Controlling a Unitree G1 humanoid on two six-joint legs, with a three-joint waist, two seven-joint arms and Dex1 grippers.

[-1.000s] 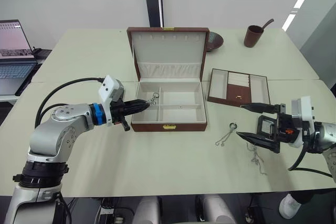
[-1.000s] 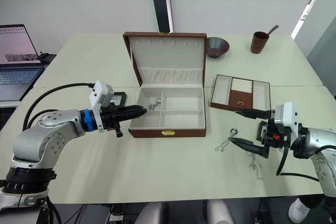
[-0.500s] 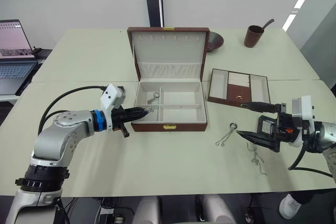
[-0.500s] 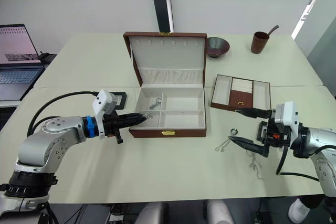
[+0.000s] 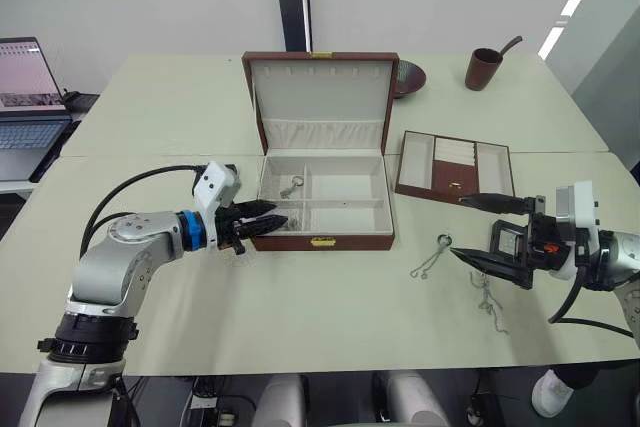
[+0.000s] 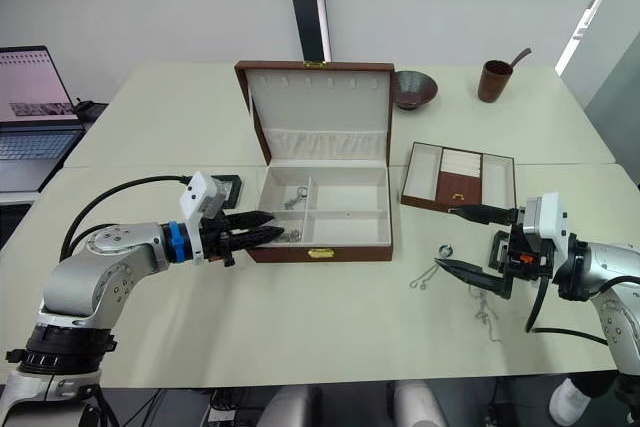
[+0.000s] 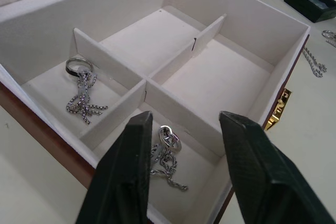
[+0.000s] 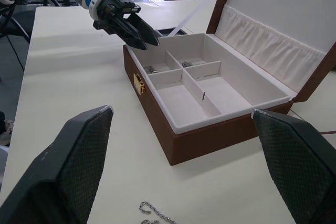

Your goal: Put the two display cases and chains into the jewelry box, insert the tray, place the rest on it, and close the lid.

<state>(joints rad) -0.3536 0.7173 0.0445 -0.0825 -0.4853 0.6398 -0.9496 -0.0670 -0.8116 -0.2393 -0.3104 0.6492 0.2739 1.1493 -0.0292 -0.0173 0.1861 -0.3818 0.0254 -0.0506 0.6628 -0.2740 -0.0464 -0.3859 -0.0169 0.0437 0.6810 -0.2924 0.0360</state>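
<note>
The two eye views look forward and down from the robot's head onto the pale tabletop (image 5: 330,307), from some way back. Both frame nearly the same scene, slightly offset sideways: the open jewelry box (image 5: 322,197) at centre, the tray (image 5: 455,169) on the robot's right, and both arms at the lower corners.

The left wrist view sits close above the jewelry box (image 7: 173,77), facing steeply down into its divided compartments, between the left pincer (image 7: 184,129) fingers.

The right wrist view looks low across the tabletop from the opposite side, farther off, toward the front of the jewelry box (image 8: 210,108); it also takes in the left pincer (image 8: 137,31).

All four views share the jewelry box interior.
</note>
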